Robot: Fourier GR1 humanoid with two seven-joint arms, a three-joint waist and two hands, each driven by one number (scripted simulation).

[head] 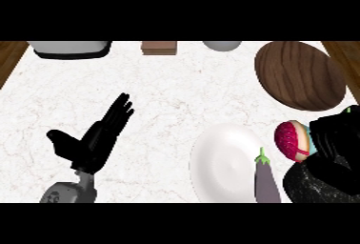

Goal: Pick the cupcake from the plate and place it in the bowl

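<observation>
Cupcake (293, 139) pinched in my right hand (336, 143), off white plate (224, 162). Carry level toward wooden bowl (301, 74), clear eggplant (266, 181). Left hand (95, 138) spread, resting.

The right hand (336, 138) curls its fingers (325, 143) round the cupcake (291, 139), just right of the white plate (224, 164).

On my white marble bench (141, 86) a purple eggplant (266, 183) lay on the plate; a small brown wooden block (159, 47) stood at the far edge.
</observation>
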